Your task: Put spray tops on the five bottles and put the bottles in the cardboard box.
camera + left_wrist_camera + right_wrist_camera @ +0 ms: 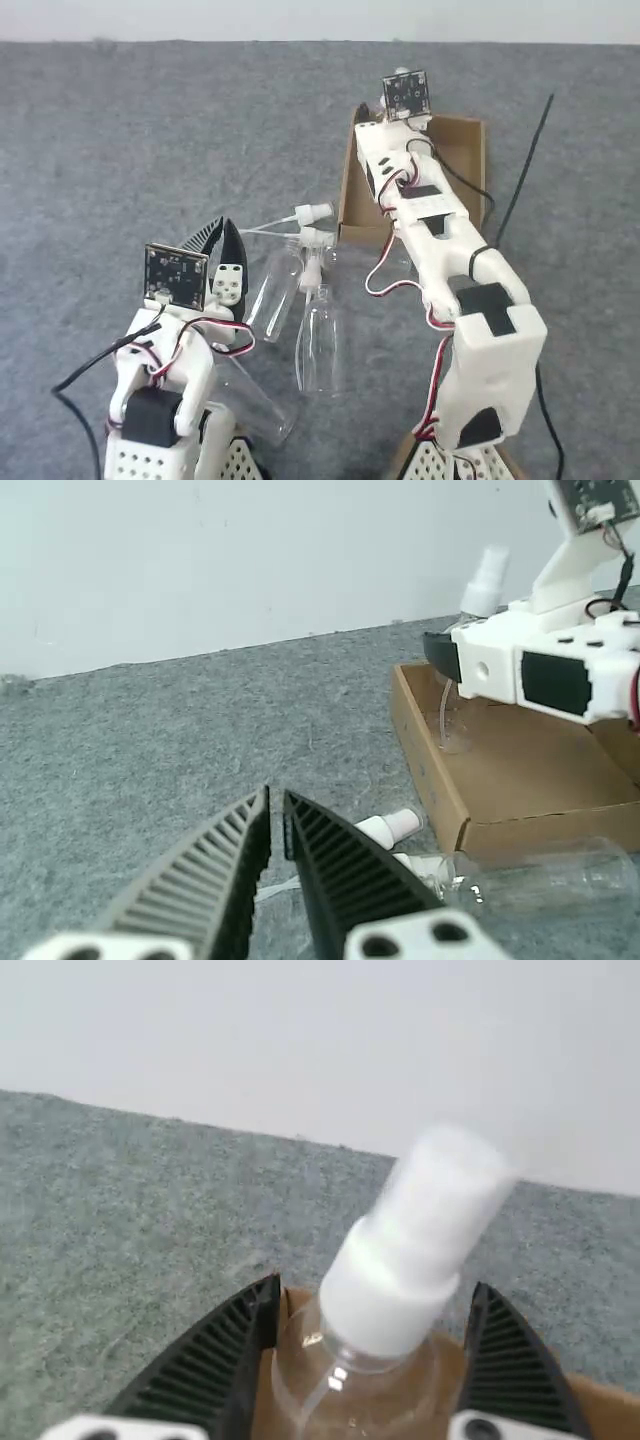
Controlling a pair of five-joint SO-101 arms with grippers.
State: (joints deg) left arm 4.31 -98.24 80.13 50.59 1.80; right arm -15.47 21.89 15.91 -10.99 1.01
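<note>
We note the right gripper [372,1290] part open around the shoulders of a capped bottle [452,718]. The bottle stands upright, spray head uppermost, within the cardboard box [462,150] toward its far end, though we cannot tell whether its base touches the floor. We judge the move from here runs straight down before closing. The left gripper [276,796], all but closed on nothing, hovers over the carpet just short of the loose bottles [318,345] lying flat, so that arm is nearer them.
</note>
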